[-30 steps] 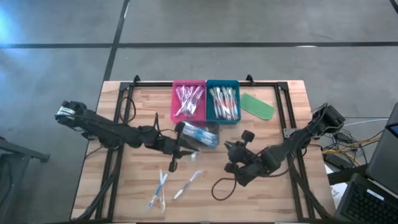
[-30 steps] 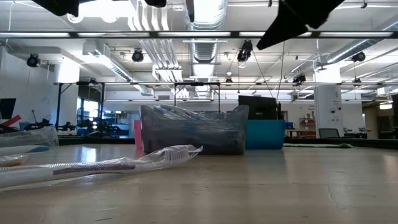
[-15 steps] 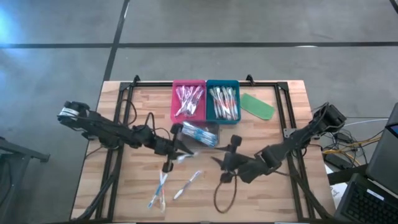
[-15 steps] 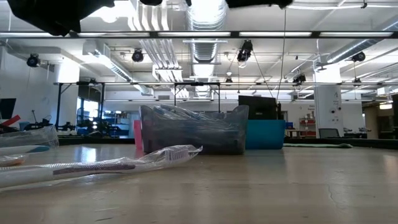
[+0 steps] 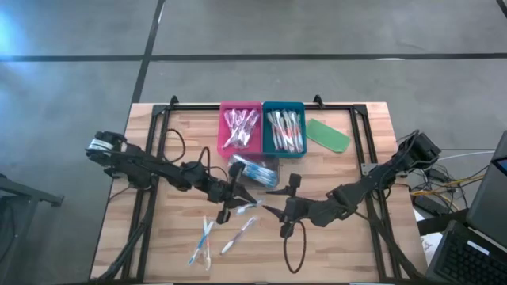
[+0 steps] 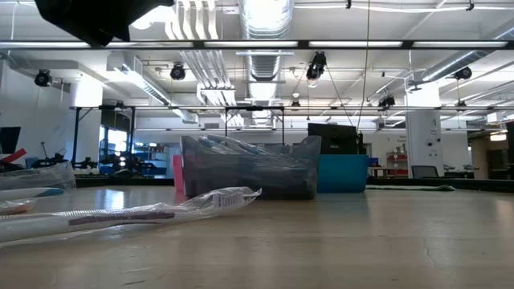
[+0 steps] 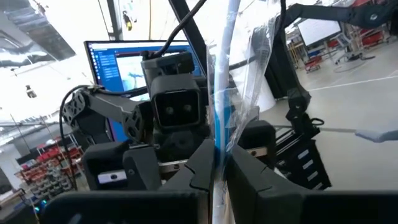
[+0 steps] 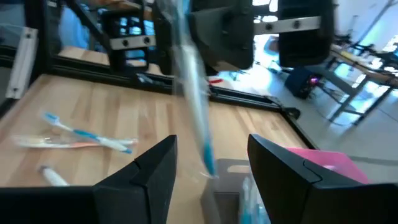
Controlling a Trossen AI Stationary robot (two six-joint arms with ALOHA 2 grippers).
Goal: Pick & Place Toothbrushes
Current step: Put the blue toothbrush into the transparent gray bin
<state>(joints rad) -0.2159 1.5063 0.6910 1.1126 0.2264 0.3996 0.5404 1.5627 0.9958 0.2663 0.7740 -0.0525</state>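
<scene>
**Mid-air handover of a wrapped brush**

Table [image 5: 364, 245] — wood top, dark frame. Both arms meet over its middle, so the brush looks set to pass from one to the other rather than go straight to a tray.

Two trays at the far edge, side by side: pink tray [image 5: 240, 107] and teal tray [image 5: 283, 107], each heaped with toothbrushes — too many to count. They look like the drop-off bins. One clear bin [image 5: 257, 171] of more brushes lies just in front of them. One green piece [image 5: 327, 134] sits beside the teal tray.

Left gripper [image 5: 235, 199]: fingers clamped on a wrapped brush [image 7: 221, 93], held upright, probably to offer it.

Right gripper [image 8: 208, 165]: fingers spread wide, facing that brush, nothing in them; contact not yet visible.

Loose brushes [image 5: 207, 234] on the near table: three or so, well apart from the trays.
</scene>
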